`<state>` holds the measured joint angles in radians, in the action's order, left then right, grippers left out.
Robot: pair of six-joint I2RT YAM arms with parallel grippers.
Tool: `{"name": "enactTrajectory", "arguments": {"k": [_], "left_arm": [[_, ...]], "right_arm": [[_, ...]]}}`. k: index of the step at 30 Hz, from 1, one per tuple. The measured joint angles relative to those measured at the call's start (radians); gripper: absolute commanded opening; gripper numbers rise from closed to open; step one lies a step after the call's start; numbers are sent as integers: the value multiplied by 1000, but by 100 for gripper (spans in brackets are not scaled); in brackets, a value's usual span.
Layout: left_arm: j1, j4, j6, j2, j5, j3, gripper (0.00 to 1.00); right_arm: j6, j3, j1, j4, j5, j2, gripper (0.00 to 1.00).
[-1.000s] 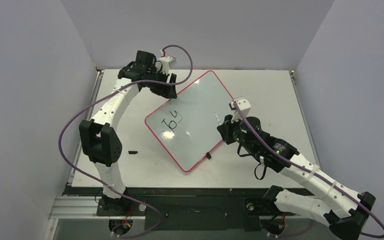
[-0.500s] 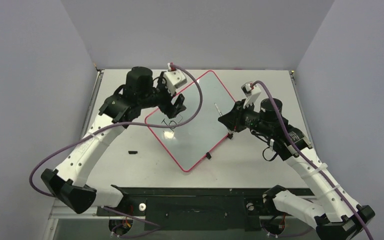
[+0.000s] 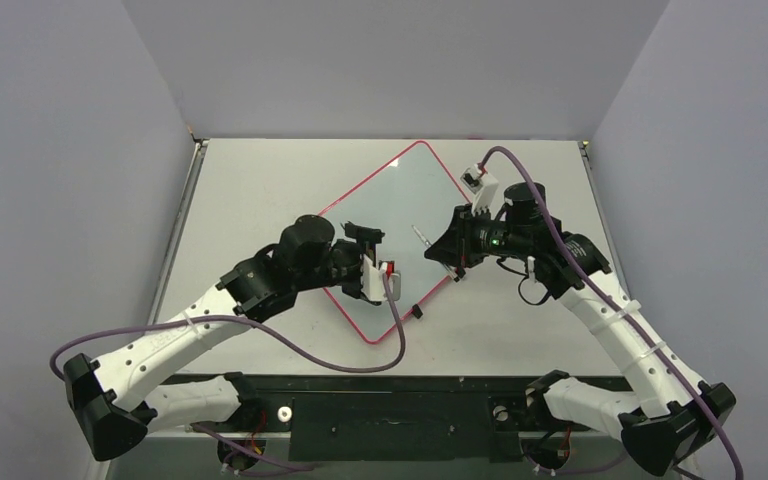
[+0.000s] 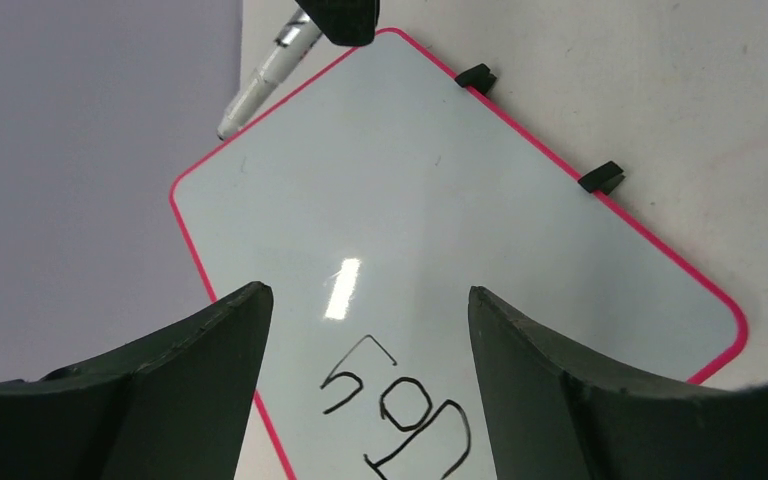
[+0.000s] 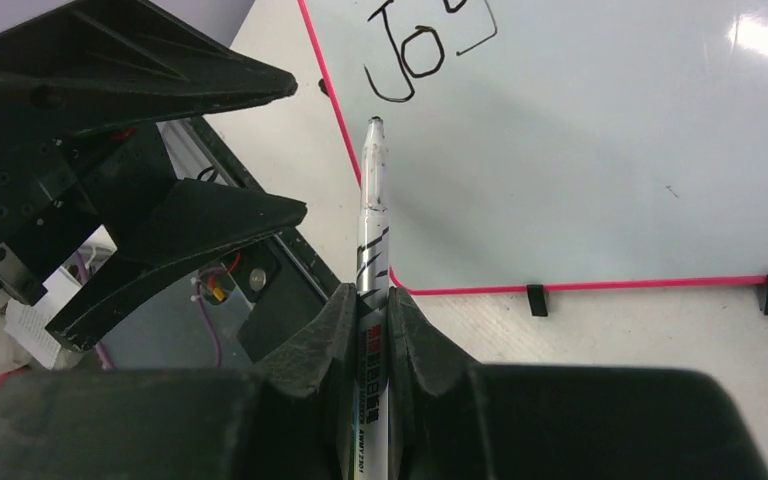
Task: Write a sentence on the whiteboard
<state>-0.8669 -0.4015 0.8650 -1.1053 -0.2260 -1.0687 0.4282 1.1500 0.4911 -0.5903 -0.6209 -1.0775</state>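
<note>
**Q:** How far along is the writing?

**A:** Barely begun, I'd judge. Starting from the left: my left pincer (image 4: 365,310) hangs over the whiteboard (image 4: 440,200) with its jaws spread wide and nothing between them. The board lies flat on the table (image 4: 660,80) directly beneath it. Just under and ahead of those fingers sits the only part of the sentence (image 4: 395,410) that exists so far, the one word "Joy", with a line drawn beneath part of it.

**Q:** And the rest of the board?

**A:** Beyond that word, away from my left pincer, the surface is bare out to the red rim and the two black clips (image 4: 476,75).

**Q:** Who has the pen?

**A:** My right pincer (image 5: 368,300) does. It is clamped tight on the marker (image 5: 373,200), uncapped, with the tip pointing forward from the fingers toward the board's edge, a little short of "Joy". Whether the tip is touching the surface I cannot tell.

**Q:** So what remains?

**A:** Every word after the first. There is plenty of blank board ahead of the marker for them.
</note>
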Motion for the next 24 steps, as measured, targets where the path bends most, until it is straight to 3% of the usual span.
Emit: {"name": "enactTrajectory", "arguments": {"k": [8, 16, 21, 24], "left_arm": [[-83, 78, 186, 2, 56, 5, 66], [-103, 114, 225, -77, 63, -18, 64], [-111, 114, 227, -122, 47, -37, 47], [-114, 115, 216, -140, 39, -57, 27]], "right_arm": [[-28, 34, 16, -72, -34, -53, 0], [-69, 77, 71, -126, -43, -109, 0], [-95, 92, 93, -145, -43, -117, 0], [-107, 93, 98, -152, -43, -117, 0]]}}
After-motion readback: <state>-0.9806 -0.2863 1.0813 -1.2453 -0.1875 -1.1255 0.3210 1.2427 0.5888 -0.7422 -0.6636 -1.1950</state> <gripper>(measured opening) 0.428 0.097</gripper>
